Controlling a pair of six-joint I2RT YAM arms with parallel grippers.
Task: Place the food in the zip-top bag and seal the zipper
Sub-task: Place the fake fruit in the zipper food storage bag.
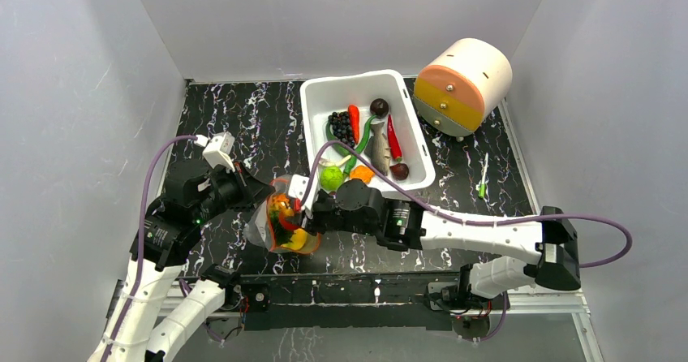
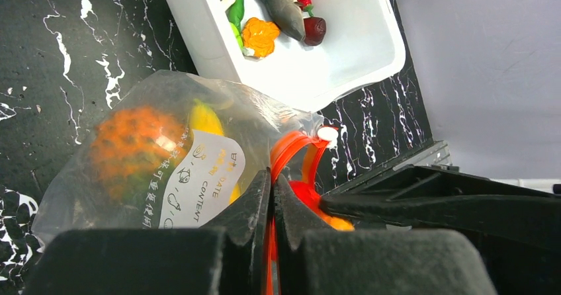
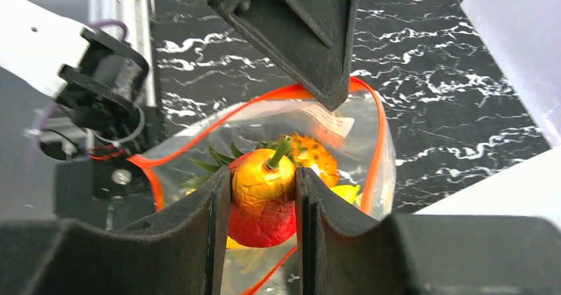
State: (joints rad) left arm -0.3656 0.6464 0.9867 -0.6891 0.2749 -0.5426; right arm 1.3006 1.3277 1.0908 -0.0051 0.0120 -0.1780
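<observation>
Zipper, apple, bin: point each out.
zipper (image 2: 286, 148), left wrist view, curved top of the orange strip.
apple (image 3: 262, 192), right wrist view, yellow skin below the stem.
bin (image 1: 349, 88), top view, far inner wall.

Clear bag (image 1: 276, 228) just off bin's (image 1: 349, 79) near-left corner, red-orange zipper (image 2: 286, 148) unsealed; pineapple (image 2: 132, 149), banana (image 2: 205, 120) inside, apple (image 3: 261, 202) at mouth.

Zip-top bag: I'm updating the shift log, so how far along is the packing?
Done: pineapple and banana lie inside the bag. In hand: the left gripper pinches the zipper; the right gripper holds an apple at the open mouth. Left: chili, grapes, fish in the white bin, then sealing.
</observation>
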